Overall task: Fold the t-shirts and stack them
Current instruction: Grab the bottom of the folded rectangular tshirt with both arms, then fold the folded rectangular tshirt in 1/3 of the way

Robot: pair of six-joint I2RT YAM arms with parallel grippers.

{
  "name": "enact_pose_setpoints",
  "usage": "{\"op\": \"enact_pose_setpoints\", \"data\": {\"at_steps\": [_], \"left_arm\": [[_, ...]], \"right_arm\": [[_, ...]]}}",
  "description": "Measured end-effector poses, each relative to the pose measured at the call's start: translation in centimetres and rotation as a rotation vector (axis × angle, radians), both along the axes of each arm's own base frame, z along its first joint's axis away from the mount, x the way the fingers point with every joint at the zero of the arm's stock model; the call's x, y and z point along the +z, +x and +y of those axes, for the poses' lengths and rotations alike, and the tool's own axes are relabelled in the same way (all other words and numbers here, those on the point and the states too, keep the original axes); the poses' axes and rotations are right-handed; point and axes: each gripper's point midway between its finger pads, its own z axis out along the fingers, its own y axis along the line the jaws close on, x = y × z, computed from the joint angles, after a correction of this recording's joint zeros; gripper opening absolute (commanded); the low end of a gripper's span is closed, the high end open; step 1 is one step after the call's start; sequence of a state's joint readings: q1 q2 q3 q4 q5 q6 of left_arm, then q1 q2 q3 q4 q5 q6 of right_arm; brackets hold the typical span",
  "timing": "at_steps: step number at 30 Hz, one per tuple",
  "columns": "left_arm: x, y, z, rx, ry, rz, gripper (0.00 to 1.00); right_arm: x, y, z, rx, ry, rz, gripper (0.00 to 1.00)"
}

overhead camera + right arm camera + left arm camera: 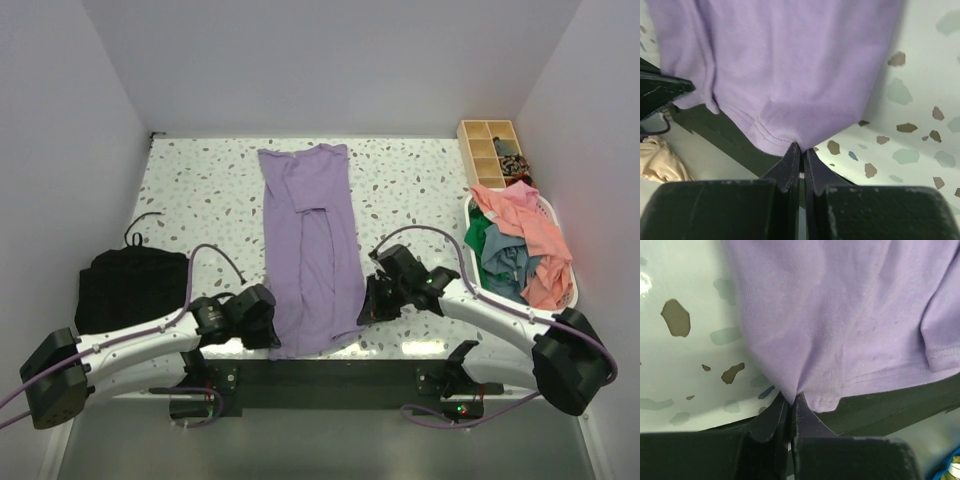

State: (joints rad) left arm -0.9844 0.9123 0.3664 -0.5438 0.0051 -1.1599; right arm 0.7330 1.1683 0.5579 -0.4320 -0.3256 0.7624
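The lavender-purple t-shirt (308, 245) lies as a long narrow strip down the middle of the table, sleeves folded in, its hem hanging over the near edge. My left gripper (272, 338) is shut on the hem's left corner; in the left wrist view the gripper (791, 399) pinches the purple cloth (850, 315). My right gripper (362, 318) is shut on the hem's right corner; in the right wrist view the gripper (800, 148) pinches the cloth (790, 65). A salmon-pink t-shirt (530, 235) and green and teal shirts (497, 255) are heaped in the white basket at right.
A black fabric bundle (130, 285) lies at the left. A white basket (572, 262) stands at the right edge, with a wooden compartment tray (492, 150) behind it. The speckled table (200, 190) ends at a dark front edge (330, 365).
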Motion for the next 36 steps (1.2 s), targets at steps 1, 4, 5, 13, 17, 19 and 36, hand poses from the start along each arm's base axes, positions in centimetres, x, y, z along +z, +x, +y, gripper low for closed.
{"op": "enact_pose_setpoints", "data": {"at_steps": [1,4,5,13,17,19,36], "left_arm": [[0.4,0.3,-0.1,0.003,0.013,-0.007,0.00],[1.7,1.5,-0.7,0.005,0.029,-0.044,0.00],[2.3,2.1,-0.9,0.009,0.033,-0.061,0.00],[5.5,6.6,-2.2,0.049,0.079,-0.202,0.00],[5.8,9.1,-1.4,0.096,0.118,-0.234,0.00],[6.0,10.8,-0.5,0.134,0.133,-0.258,0.00],[5.8,24.7,0.6,0.188,0.187,-0.366,0.00]], "right_arm": [[0.6,0.5,0.3,0.004,0.006,-0.021,0.00],[2.3,2.1,0.7,0.009,-0.004,-0.087,0.00],[2.7,2.6,0.8,0.011,-0.011,-0.105,0.00],[4.7,7.0,1.1,0.026,-0.121,-0.234,0.00],[5.3,9.7,1.0,0.024,-0.180,-0.290,0.00],[5.5,11.0,0.8,0.020,-0.198,-0.305,0.00],[2.6,22.3,0.3,-0.013,-0.248,-0.295,0.00]]}}
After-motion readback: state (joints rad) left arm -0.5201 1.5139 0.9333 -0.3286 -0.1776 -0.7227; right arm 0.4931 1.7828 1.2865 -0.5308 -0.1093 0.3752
